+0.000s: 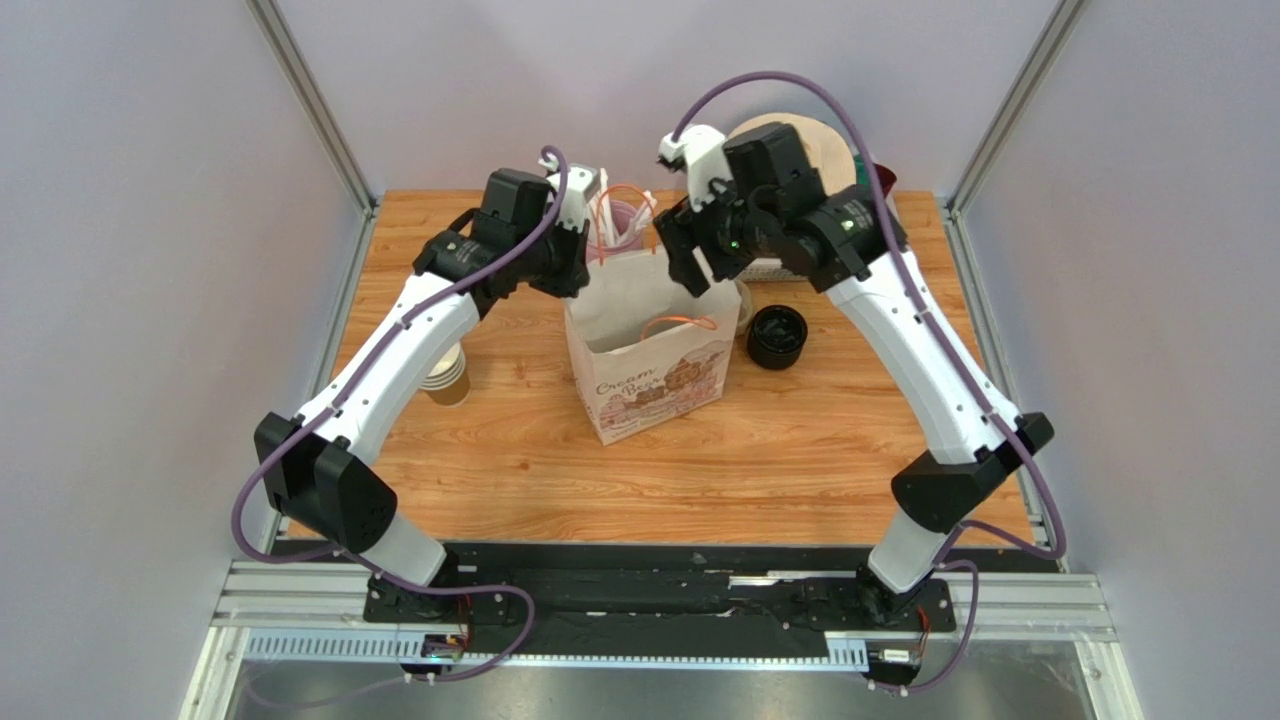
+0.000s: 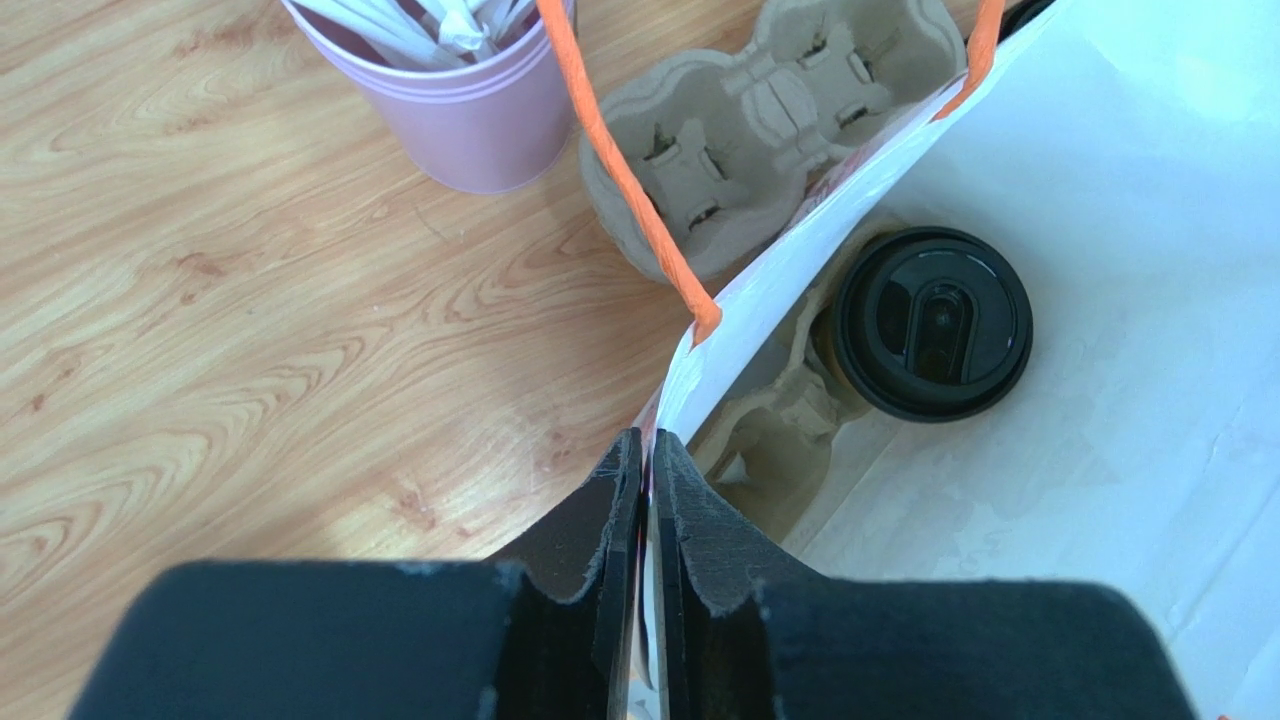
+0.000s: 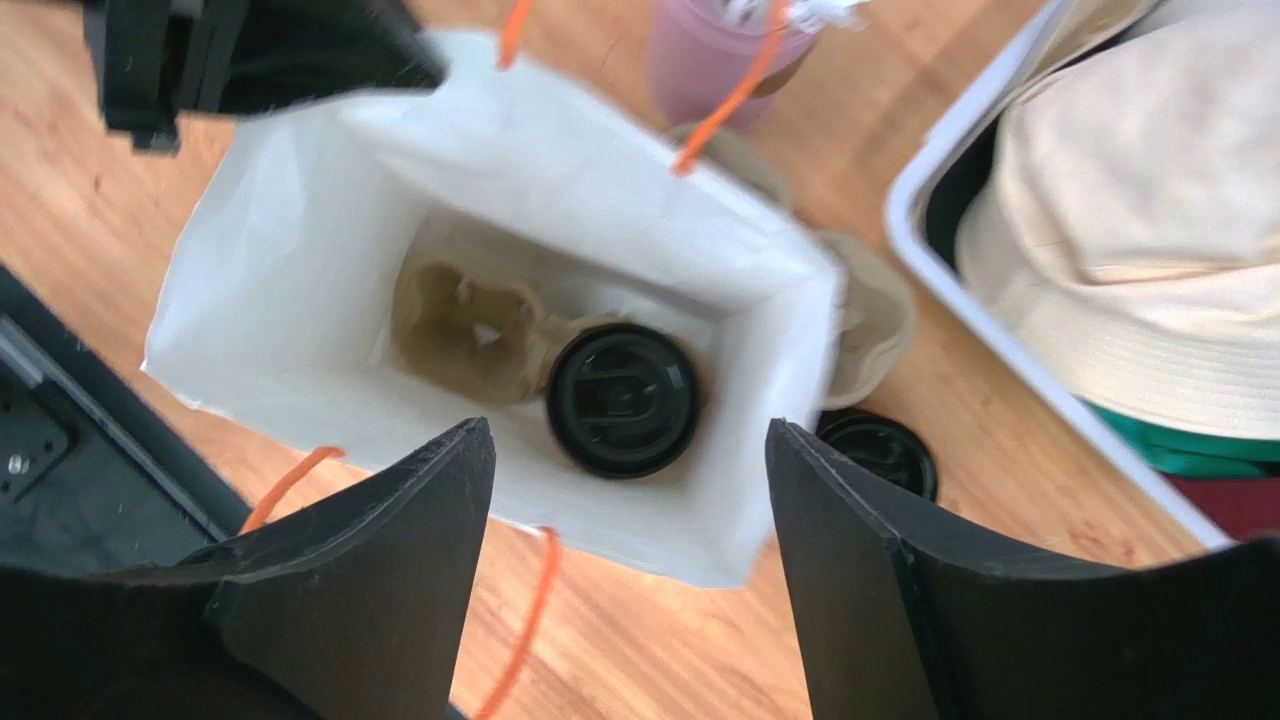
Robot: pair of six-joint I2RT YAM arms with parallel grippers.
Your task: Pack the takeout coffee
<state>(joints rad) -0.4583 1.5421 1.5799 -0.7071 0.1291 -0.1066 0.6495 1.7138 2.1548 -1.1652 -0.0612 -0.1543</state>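
Observation:
The takeout coffee (image 3: 622, 399), a cup with a round black lid, stands inside the white paper bag (image 1: 649, 375), in one slot of a pulp cup carrier (image 3: 463, 323). The left wrist view shows it too (image 2: 933, 323), in the carrier (image 2: 774, 413) inside the bag (image 2: 1142, 180). My left gripper (image 2: 649, 444) is shut on the bag's rim, near an orange handle (image 2: 631, 180). In the top view it is at the bag's upper left corner (image 1: 577, 276). My right gripper (image 3: 628, 450) is open and empty above the bag's mouth (image 1: 696, 270).
A stack of loose black lids (image 1: 777, 335) lies right of the bag. Stacked brown cups (image 1: 445, 375) stand at the left. A pink cup of stirrers (image 2: 451, 90) and a spare pulp carrier (image 2: 751, 120) stand behind the bag. A white bin with a cream hat (image 3: 1142, 255) stands at the back right.

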